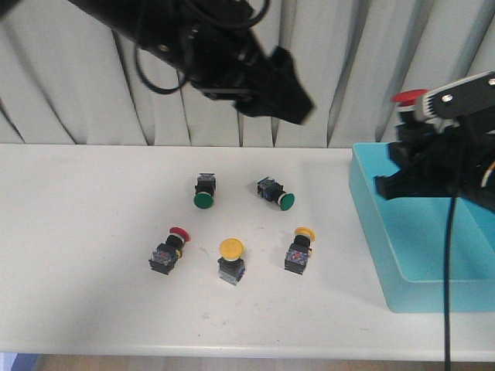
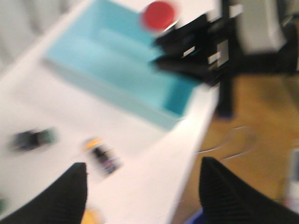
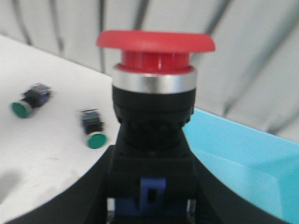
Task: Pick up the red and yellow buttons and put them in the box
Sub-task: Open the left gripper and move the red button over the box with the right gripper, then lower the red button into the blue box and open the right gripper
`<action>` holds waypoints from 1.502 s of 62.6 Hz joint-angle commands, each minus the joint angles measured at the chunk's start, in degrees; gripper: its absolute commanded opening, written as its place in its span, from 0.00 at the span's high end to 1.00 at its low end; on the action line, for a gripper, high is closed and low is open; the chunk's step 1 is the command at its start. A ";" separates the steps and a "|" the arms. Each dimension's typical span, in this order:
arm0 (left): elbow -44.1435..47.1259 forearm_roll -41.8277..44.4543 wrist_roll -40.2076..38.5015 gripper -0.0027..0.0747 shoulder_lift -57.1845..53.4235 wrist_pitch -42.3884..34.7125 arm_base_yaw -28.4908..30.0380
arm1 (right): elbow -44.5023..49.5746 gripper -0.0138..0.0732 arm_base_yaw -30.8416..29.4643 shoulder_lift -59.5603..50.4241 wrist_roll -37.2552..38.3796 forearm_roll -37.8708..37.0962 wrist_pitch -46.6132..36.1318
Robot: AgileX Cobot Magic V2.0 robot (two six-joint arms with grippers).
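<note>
Nearest to us, in the right wrist view, a red button (image 3: 155, 116) fills the frame: our right hand (image 3: 152, 196) is clamped on its black blocky body, with the glossy mushroom cap, silver collar and ribbed black neck rising clear of the fingers (image 3: 74, 196). Its long axis runs about upright across the fingers, cap up. From the front, that hand (image 1: 418, 166) hovers over the near-left part of the turquoise plastic box (image 1: 363, 193), the cap showing red at the top.

Our left hand (image 1: 290, 97) hangs high above the white surface (image 1: 77, 232), well apart from every button. Its two dark textured fingers (image 2: 65, 196) stand widely spread with nothing between them.

On the surface we see one red button (image 1: 168, 251) lying tilted, cap toward the back. Beside it a yellow button (image 1: 231, 260) stands nearly upright, its round cap facing up, and another yellow button (image 1: 300, 249) leans cap toward the back. Behind them lie two green buttons (image 1: 204, 191) on their sides, one cap pointing toward us, the other (image 1: 276, 194) pointing right.
</note>
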 commanded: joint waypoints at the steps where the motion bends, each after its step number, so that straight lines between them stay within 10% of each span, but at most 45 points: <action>1: -1.67 14.76 -4.11 0.48 -4.68 -3.08 0.14 | -2.10 0.84 -4.34 -1.03 2.24 -0.55 -4.22; 16: -1.43 43.39 -17.89 0.98 -5.42 -3.53 0.14 | -2.10 0.84 -11.99 6.08 4.17 -0.55 -4.50; 53: 14.83 43.52 -19.34 0.97 -5.42 -7.94 0.14 | -29.06 0.77 -13.87 40.51 -0.05 10.24 24.05; 94: 14.98 43.52 -21.08 0.90 -5.42 -8.81 0.14 | -35.21 0.20 -13.92 45.10 -9.86 16.73 30.03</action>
